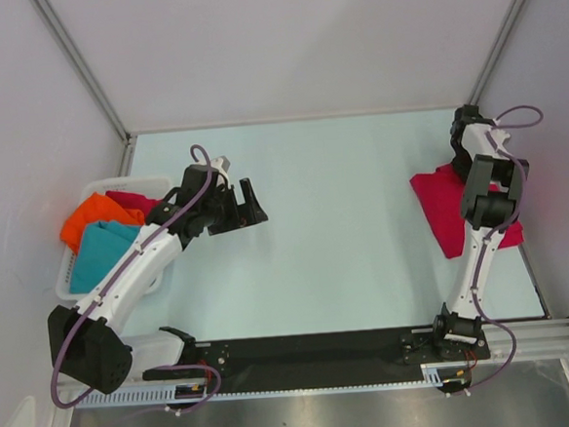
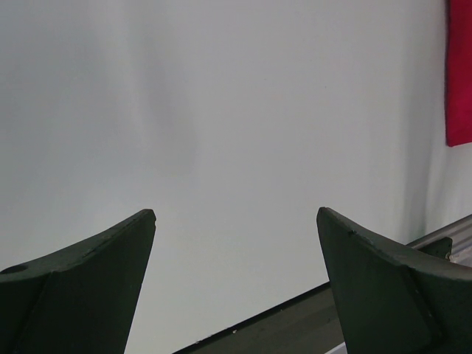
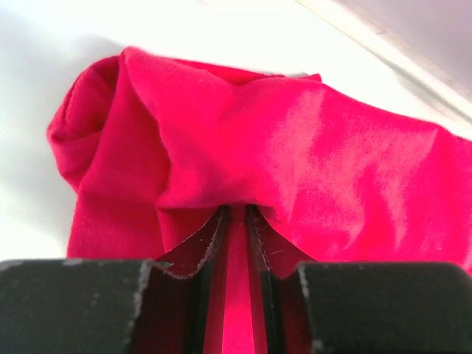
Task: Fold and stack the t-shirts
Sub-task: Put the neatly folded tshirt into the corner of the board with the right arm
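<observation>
Four t-shirts: crimson one (image 3: 295,147) pinched in right claw (image 3: 236,215); orange (image 1: 89,217), teal (image 1: 102,251), second crimson (image 1: 133,200) in basket (image 1: 63,284) behind wide-open left claw (image 2: 236,214). Pale surface (image 1: 345,239), grey walls (image 1: 301,36).

A basket (image 1: 116,182) sits at the left edge of the table (image 1: 344,229), with a pile of t-shirts (image 1: 99,248) in it. The left gripper (image 1: 250,204) hangs just right of the basket. Well apart, at the right edge, a lone t-shirt (image 1: 445,207) lies with the right gripper (image 3: 236,217) at its far end.
</observation>
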`<state>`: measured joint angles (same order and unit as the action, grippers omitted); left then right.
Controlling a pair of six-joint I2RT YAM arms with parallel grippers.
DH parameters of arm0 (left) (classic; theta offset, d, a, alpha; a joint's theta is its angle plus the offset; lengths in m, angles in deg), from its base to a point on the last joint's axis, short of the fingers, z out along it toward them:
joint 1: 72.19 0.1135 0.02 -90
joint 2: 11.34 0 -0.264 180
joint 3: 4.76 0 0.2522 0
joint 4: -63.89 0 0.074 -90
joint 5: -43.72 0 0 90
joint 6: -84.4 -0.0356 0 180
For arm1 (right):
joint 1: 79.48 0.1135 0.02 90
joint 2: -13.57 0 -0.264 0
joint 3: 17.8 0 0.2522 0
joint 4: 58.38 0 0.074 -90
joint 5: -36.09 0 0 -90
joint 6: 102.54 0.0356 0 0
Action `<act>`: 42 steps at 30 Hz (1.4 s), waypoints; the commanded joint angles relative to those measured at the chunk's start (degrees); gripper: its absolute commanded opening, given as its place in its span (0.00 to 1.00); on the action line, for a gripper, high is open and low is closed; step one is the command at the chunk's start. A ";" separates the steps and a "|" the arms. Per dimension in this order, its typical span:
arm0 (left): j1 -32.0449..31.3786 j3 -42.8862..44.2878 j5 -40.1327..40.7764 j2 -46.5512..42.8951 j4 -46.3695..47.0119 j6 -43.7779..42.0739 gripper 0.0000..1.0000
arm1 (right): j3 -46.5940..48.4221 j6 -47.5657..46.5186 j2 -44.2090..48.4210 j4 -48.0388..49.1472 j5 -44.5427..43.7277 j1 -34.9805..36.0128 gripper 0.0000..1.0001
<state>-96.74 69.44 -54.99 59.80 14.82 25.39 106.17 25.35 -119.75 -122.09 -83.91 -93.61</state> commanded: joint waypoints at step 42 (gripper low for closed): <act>1.88 -1.64 -2.89 -6.01 2.35 -0.13 0.96 | -21.08 0.69 17.03 -2.96 -2.70 23.00 0.19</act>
<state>-95.78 68.53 -56.08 55.78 15.10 25.41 89.26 24.81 -104.51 -124.04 -89.71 -73.83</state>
